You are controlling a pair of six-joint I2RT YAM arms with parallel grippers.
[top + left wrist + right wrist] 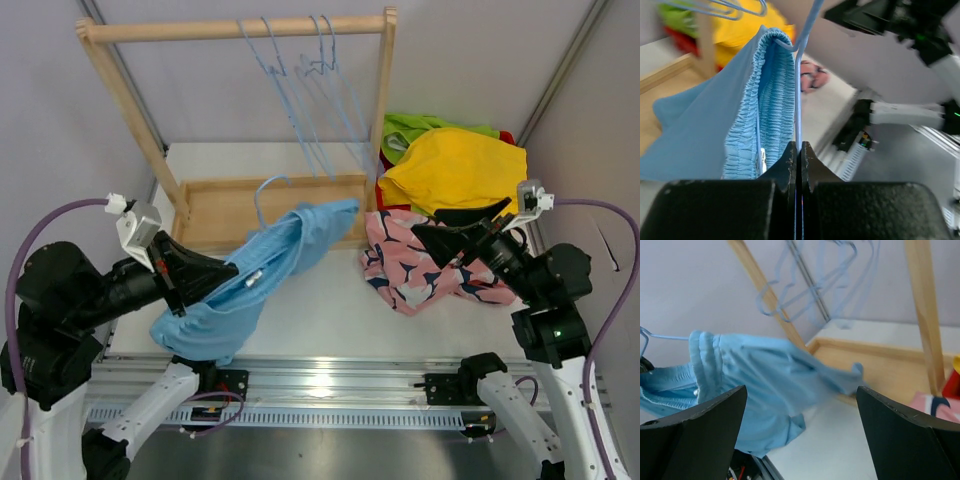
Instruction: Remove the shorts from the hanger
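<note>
Shorts [255, 290], the light blue pair, drape over a wire hanger [798, 90] in front of the rack [230, 30]. Pinched tight on that wire is the left gripper [796, 150]. Nearby, the right gripper [428, 222] gapes wide, empty. It should grasp the free leg and pull away from the hook while the left holds steady.

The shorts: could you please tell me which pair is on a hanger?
The light blue pair, on the blue hanger the left gripper pinches; the pink, yellow and green pairs lie loose.
</note>
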